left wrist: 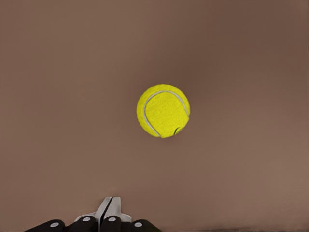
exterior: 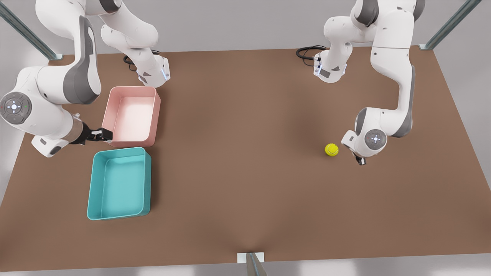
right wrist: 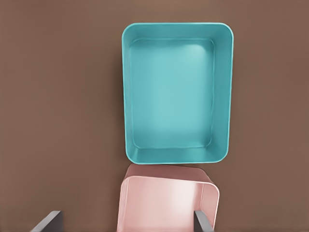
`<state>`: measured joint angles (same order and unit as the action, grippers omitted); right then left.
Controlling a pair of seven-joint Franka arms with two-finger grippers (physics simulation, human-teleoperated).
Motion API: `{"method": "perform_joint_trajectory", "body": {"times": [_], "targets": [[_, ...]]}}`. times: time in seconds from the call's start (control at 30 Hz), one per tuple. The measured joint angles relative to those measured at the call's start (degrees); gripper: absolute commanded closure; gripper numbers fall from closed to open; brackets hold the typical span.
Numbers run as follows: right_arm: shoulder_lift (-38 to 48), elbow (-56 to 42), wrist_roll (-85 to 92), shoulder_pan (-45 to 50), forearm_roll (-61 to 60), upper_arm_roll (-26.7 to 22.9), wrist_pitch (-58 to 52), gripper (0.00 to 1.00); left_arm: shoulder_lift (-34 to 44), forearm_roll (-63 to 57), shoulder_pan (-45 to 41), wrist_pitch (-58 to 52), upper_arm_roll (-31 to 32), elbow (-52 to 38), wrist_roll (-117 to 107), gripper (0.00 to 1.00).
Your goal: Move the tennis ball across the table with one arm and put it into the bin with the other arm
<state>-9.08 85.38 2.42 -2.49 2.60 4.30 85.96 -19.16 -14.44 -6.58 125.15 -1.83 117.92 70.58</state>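
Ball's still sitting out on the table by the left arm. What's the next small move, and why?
Probably bring the left gripper, fingers shut, down behind the tennis ball to nudge it toward the teal bin. The ball rests on the bare table, far from the bin, beside which the right gripper waits, open.

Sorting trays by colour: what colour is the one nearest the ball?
Teal bin, clearest in the right wrist view.
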Motion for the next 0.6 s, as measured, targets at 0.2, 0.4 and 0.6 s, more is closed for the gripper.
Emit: {"method": "perform_joint_trajectory", "body": {"times": [0.2, 0.4, 0.6], "targets": [[0.0, 0.1, 0.2, 0.0, 0.0, 0.0, -0.1, 0.00, -0.1, -0.5, -0.2, 5.3, 0.1, 4.9, 9.1, 0.79], [-0.2, 0.2, 0.4, 0.0, 0.1, 0.0, -0.2, 0.00, -1.5, -0.6, -0.6, 7.6, 0.1, 5.3, 14.4, 0.79], [-0.5, 0.2, 0.5, -0.1, 0.1, 0.0, -0.2, 0.00, -3.0, -0.6, -1.2, 9.3, 0.1, 6.0, 16.5, 0.79]]}}
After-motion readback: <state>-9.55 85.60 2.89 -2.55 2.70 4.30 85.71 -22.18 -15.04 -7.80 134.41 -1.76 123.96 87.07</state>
